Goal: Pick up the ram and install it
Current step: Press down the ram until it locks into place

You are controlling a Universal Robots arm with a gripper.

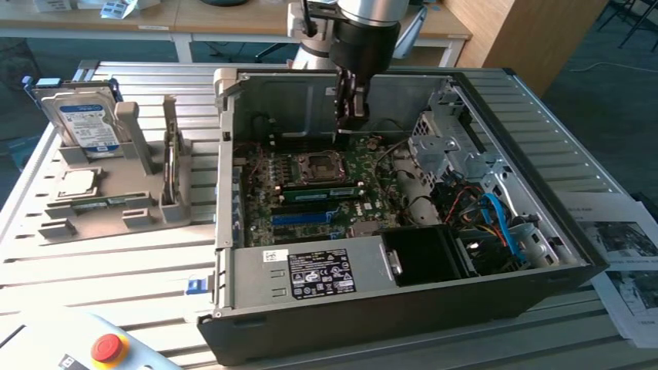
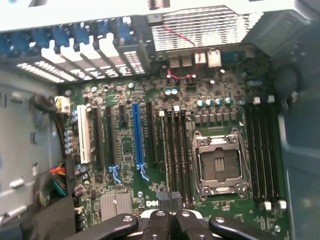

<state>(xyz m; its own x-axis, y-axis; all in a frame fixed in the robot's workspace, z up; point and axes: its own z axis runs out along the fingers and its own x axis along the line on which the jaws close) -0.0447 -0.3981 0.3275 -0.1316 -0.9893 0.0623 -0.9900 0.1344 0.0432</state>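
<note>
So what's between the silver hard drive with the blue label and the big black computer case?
In the exterior view, the grey plastic rack's tall upright posts stand between them.

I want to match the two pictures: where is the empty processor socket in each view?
Exterior view: the processor socket is on the motherboard, mid-case, near the gripper.
Wrist view: the processor socket sits between two banks of black memory slots.
Shared landmark: the blue expansion slot.

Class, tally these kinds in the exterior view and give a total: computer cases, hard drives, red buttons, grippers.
computer case: 1
hard drive: 1
red button: 1
gripper: 1
Total: 4
</note>
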